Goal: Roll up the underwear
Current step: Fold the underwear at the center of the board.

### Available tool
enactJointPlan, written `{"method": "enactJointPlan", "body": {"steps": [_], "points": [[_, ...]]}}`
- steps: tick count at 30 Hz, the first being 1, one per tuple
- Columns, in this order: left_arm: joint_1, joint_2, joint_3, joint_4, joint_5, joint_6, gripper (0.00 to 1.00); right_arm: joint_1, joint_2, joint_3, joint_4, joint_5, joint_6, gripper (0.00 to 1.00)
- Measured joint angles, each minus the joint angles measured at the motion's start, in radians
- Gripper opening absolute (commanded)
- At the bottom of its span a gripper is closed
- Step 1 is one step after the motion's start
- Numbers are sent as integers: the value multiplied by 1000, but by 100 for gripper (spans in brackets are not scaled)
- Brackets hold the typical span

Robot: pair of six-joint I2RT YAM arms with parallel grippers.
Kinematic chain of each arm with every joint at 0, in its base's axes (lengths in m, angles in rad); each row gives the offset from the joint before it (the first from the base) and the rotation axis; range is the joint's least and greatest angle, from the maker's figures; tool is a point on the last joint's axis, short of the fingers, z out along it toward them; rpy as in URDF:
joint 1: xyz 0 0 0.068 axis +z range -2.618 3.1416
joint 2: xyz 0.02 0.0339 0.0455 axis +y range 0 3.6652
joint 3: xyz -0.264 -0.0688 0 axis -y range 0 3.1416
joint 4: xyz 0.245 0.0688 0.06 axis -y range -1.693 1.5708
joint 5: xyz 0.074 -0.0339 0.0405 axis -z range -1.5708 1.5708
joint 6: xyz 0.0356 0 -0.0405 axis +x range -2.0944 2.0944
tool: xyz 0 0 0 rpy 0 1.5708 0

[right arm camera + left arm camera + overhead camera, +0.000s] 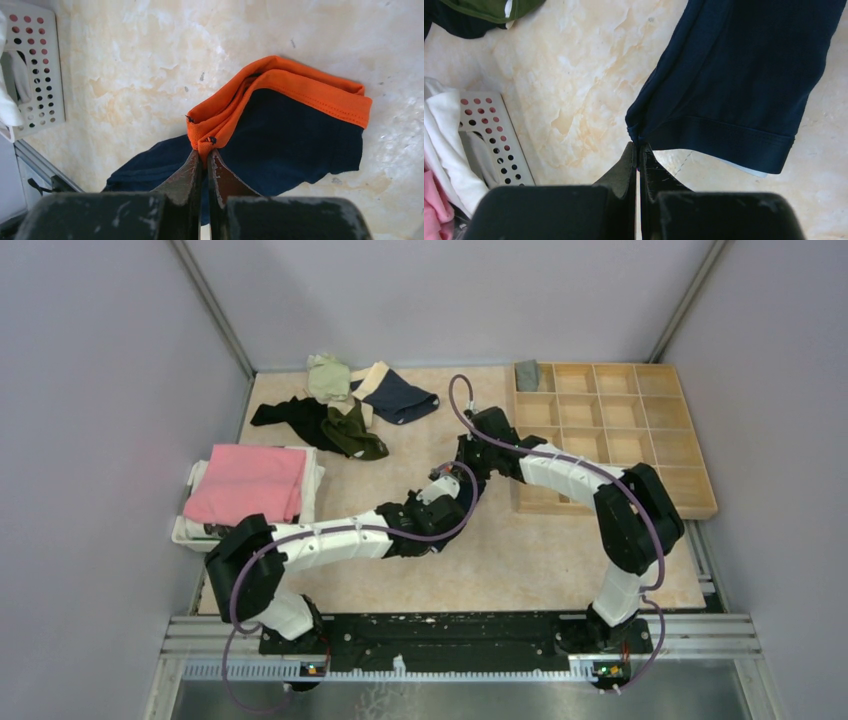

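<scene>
Up front, we see 2 arms meeting over the middle of the marbled beige tabletop (pixel 560 560). Both claws are closed on one pair of navy briefs (pixel 300 135). The left gripper (pixel 638 147) has its jaws pressed together on a corner of the dark leg hem (pixel 719 137). The right gripper (pixel 204 152) has its jaws pinched on a fold of the orange waistband (pixel 300 85). The briefs sit at mid-table between the 2 claws, and from overhead the arms hide them almost entirely. From the wrist cameras we cannot tell whether the fabric is lifted clear of the surface.

At the left edge, slightly farther back, a folded pink cloth (pixel 250 480) lies on top of a white perforated basket (pixel 190 530). To the right, a wooden divided tray (pixel 610 430) runs toward the back wall. It holds 1 grey fabric bundle (pixel 527 374) in its far-left corner compartment.

Farthest from us, near the back wall, more underwear lies in a loose heap. It includes an olive green pair (pixel 355 430) touching a black piece (pixel 290 415), with a pale green piece (pixel 327 377) behind them. A navy pair with a beige waistband (pixel 400 395) lies just beside these on the right.
</scene>
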Motion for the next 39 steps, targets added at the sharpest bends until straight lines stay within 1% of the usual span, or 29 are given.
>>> {"method": "enactJointPlan", "body": {"steps": [6,12,23,31,39], "points": [[0,68,53,27,-2,7,0,-42,27,0,23,-1,-43,0],[0,93,79,51,24,7,0,-70,59,-4,43,-4,-61,0],[0,141,100,85,69,7,0,-102,97,-64,81,6,-68,0],[0,157,142,114,134,15,0,-107,136,-64,91,-10,-67,0],[0,204,142,179,215,32,0,-113,145,-64,106,-39,-61,0]]}}
